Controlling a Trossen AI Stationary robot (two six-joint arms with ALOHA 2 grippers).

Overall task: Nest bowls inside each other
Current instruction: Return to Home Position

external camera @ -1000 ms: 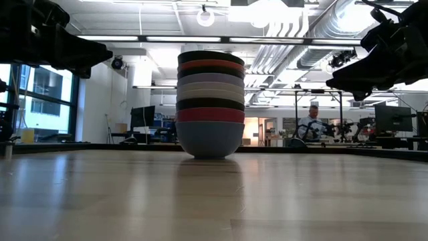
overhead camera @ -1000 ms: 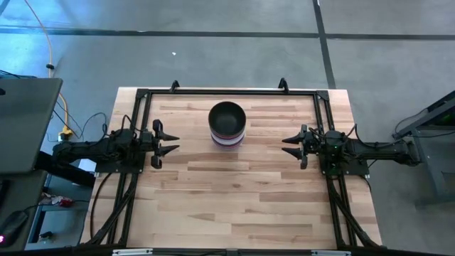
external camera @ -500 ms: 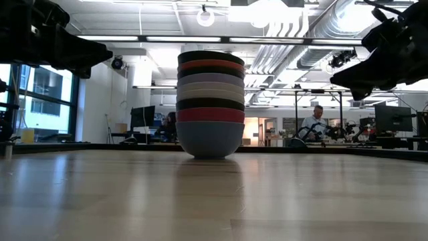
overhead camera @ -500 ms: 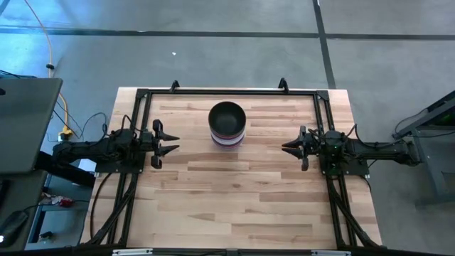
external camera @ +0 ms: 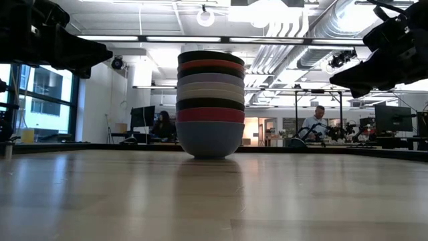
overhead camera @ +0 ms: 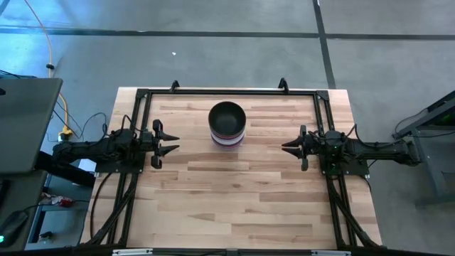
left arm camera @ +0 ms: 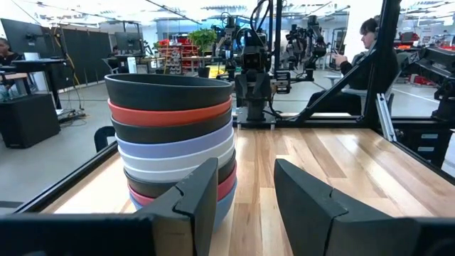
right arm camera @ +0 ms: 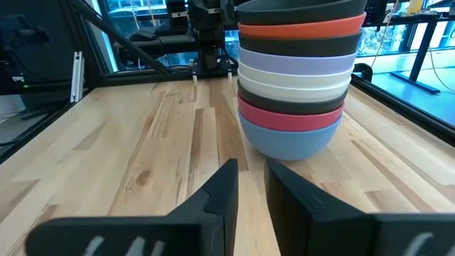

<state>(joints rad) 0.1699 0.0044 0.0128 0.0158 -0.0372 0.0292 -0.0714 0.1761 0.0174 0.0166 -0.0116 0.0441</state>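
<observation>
Nine bowls (overhead camera: pixel 227 124) stand nested in one upright stack on the table (overhead camera: pixel 249 192), roughly between the two arms. From the top, the low view shows black, red, black, lavender, two white, black, magenta, then blue resting on the wood: three black, two white, and one of each other colour. The left pincer (overhead camera: pixel 175 143) hangs over the table's left side with its fingers partly open, well apart from the stack. The right pincer (overhead camera: pixel 285 146) hangs over the right side, its fingers narrowed to a slim gap.
</observation>
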